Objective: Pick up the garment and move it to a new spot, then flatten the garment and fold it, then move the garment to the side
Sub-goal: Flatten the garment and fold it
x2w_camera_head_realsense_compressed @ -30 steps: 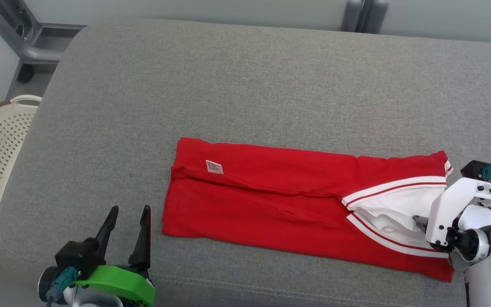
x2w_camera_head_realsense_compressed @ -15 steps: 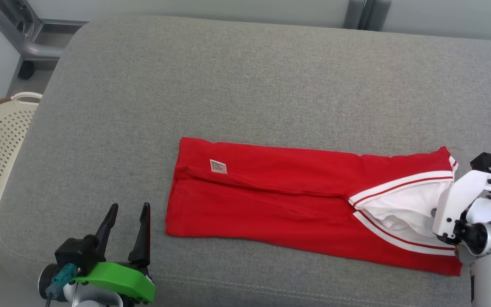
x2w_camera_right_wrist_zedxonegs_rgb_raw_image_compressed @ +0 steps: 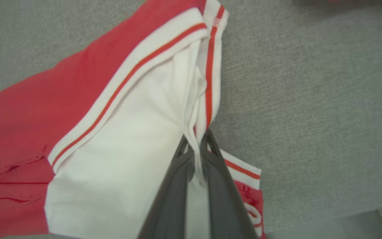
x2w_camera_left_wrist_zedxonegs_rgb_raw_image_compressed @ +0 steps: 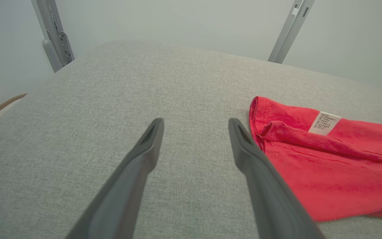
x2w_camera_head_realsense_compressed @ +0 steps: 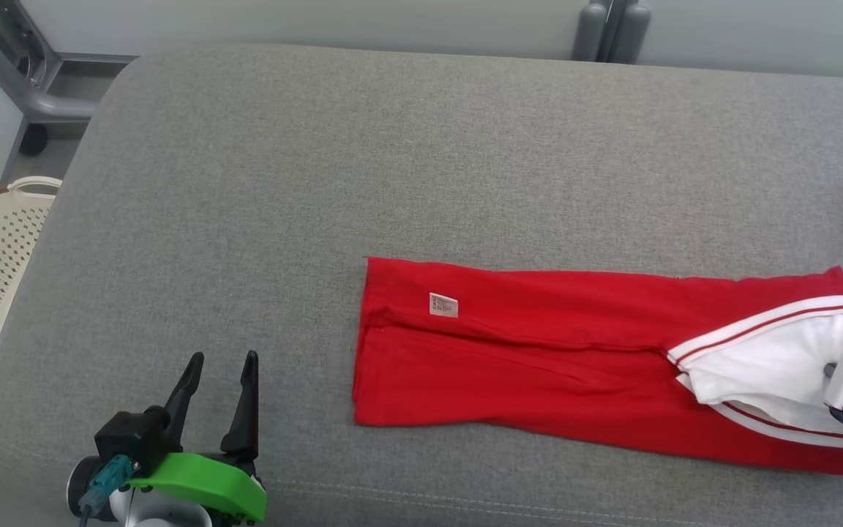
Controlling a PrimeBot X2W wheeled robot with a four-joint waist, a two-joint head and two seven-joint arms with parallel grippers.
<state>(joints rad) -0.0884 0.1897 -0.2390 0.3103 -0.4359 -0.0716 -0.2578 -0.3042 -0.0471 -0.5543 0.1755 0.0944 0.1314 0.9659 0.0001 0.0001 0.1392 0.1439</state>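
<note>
A red knit garment with white, red-striped trim (x2w_camera_head_realsense_compressed: 538, 351) lies as a long narrow band across the lower right of the head view on the grey fabric-covered worktop (x2w_camera_head_realsense_compressed: 392, 161). Its small white label (x2w_camera_head_realsense_compressed: 443, 305) faces up near the left end, and the white inner panel shows at the right end.

In the right wrist view the right pincer (x2w_camera_right_wrist_zedxonegs_rgb_raw_image_compressed: 196, 141) is closed almost fully, its two dark fingers nipping a thin ridge of white cloth beside the striped trim, low in the middle of the frame. The left pincer (x2w_camera_head_realsense_compressed: 222, 356) sits at the lower left of the head view, jaws spread wide and holding nothing. In the left wrist view the garment's near edge (x2w_camera_left_wrist_zedxonegs_rgb_raw_image_compressed: 327, 159) lies just beyond its right finger.

The band shape suggests the lengthwise fold is done, so the step in hand is probably the crosswise fold or the shift to the side. Either way, the next move calls for lifting the pinched end without the thin layers slipping free. The free pincer may need to take the other corner so the band stays square.
</note>
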